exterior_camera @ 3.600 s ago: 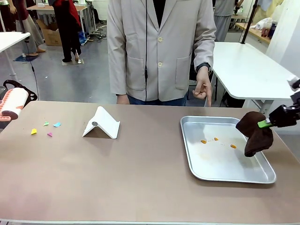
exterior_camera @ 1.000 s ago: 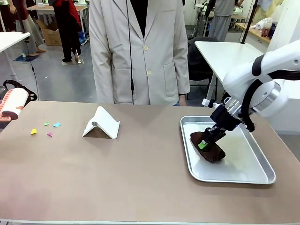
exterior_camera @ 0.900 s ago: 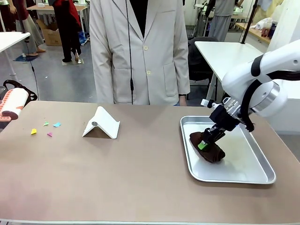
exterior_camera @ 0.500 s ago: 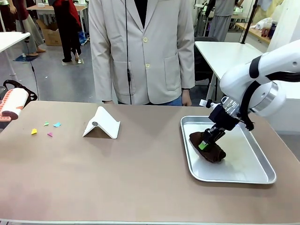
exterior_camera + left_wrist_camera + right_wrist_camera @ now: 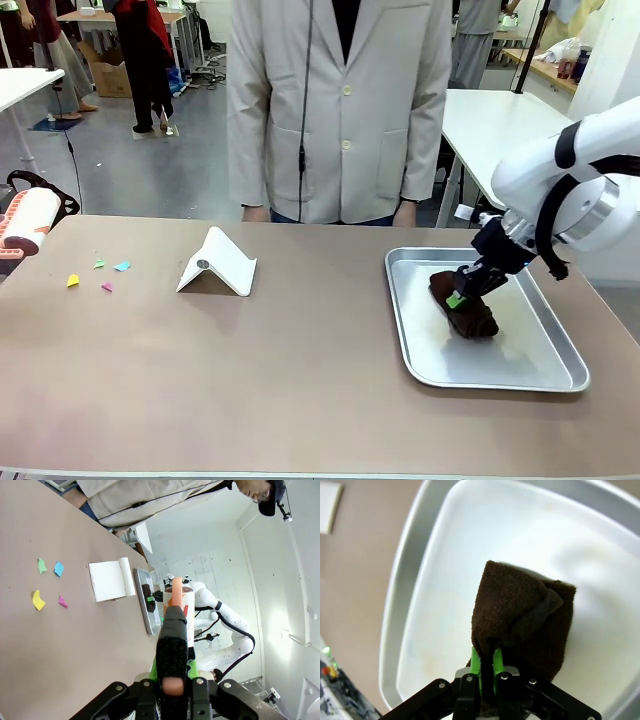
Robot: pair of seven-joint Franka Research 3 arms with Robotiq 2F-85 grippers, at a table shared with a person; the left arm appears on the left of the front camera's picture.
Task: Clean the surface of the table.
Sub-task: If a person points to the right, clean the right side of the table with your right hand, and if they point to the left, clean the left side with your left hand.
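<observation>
While the right arm's jaws are clenched on a brown cloth (image 5: 478, 320) pressed into the silver tray (image 5: 500, 383) at the right of the brown tabletop (image 5: 300, 380), the left arm's jaws grip what looks like a lint roller (image 5: 172, 650) at its left edge, near coloured paper scraps (image 5: 121, 266).

You are getting a wide bare stretch of worktop (image 5: 300, 395) along the near edge and through the middle. At the left, paper scraps (image 5: 100, 272) are lying flat and a roller (image 5: 28, 222) is occupying the edge. A white folded stand (image 5: 217, 263) is rising left of centre. The tray (image 5: 401, 320) is taking the right side, with the right arm (image 5: 560, 190) over it and a cloth (image 5: 475, 318) in it. A person (image 5: 340, 110) is blocking the far edge.
</observation>
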